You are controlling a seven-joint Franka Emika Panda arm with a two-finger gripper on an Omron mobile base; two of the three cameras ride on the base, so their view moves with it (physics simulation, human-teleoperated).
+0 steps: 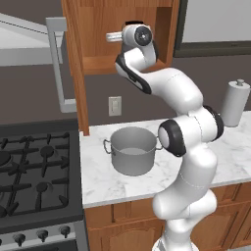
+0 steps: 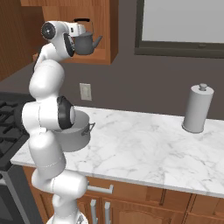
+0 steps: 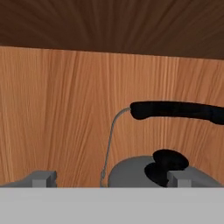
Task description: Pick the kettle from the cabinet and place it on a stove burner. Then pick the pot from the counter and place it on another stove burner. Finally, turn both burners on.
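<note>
The small dark kettle (image 2: 89, 43) stands on the shelf of the open wooden cabinet (image 1: 93, 39). In the hand view its black arched handle (image 3: 175, 110) and lid knob (image 3: 168, 161) sit close ahead, right of centre. My gripper (image 3: 111, 180) is open inside the cabinet, level with the kettle's top, and nothing is held. The left fingertip (image 3: 41, 178) is clear of the kettle; the right one overlaps its body. The grey pot (image 1: 131, 153) rests on the marble counter (image 1: 108, 184) beside the stove burners (image 1: 46, 153). In the right base view my arm half hides the pot (image 2: 83, 133).
The cabinet's wooden door (image 1: 56, 63) hangs open to the left, above the stove. Dark knobs (image 1: 41, 235) line the range front. A tall grey cylinder (image 2: 197, 109) stands at the counter's far right, under a window frame. A wall outlet (image 1: 114, 105) sits behind the pot.
</note>
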